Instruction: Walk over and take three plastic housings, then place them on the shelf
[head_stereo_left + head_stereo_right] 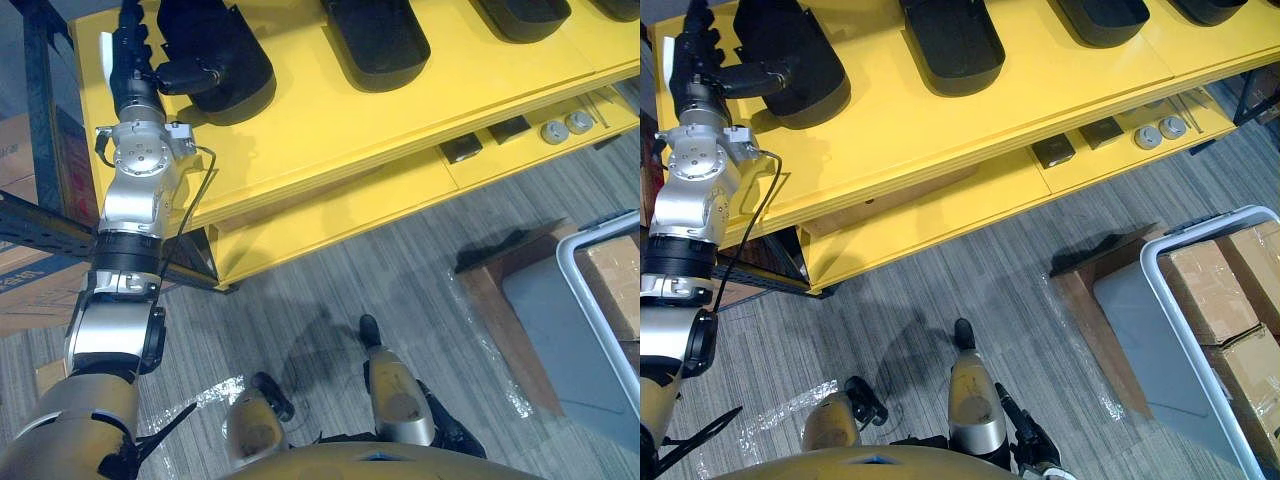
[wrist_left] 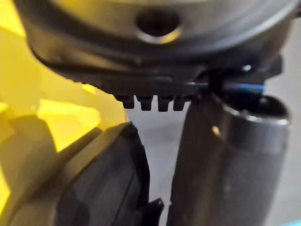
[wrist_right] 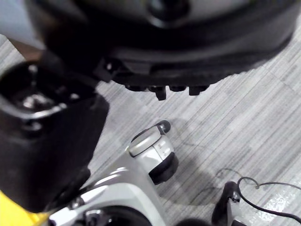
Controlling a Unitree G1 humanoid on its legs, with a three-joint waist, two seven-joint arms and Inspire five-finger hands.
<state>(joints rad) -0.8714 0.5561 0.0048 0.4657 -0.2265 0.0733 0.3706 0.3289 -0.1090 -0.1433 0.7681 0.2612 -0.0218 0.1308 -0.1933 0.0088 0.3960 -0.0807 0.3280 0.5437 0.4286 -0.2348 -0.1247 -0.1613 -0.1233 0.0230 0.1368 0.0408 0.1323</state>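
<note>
Left eye view puts the black plastic housing (image 1: 230, 70) at the left end of the yellow shelf (image 1: 330, 120), my left hand (image 1: 133, 55) against it, gripping or not I cannot tell; a loose hold could, I judge, drag it off the edge; right hand (image 3: 164, 42) hangs over floor (image 3: 244, 117).

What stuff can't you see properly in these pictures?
- Black housings: far ends cut off by the eye views' top edge.
- Two round grey parts on the lower shelf: too small to identify.
- Left hand at the leftmost housing: its grip is hidden by its own bulk in the wrist view.
- Right hand: likewise hidden.
</note>
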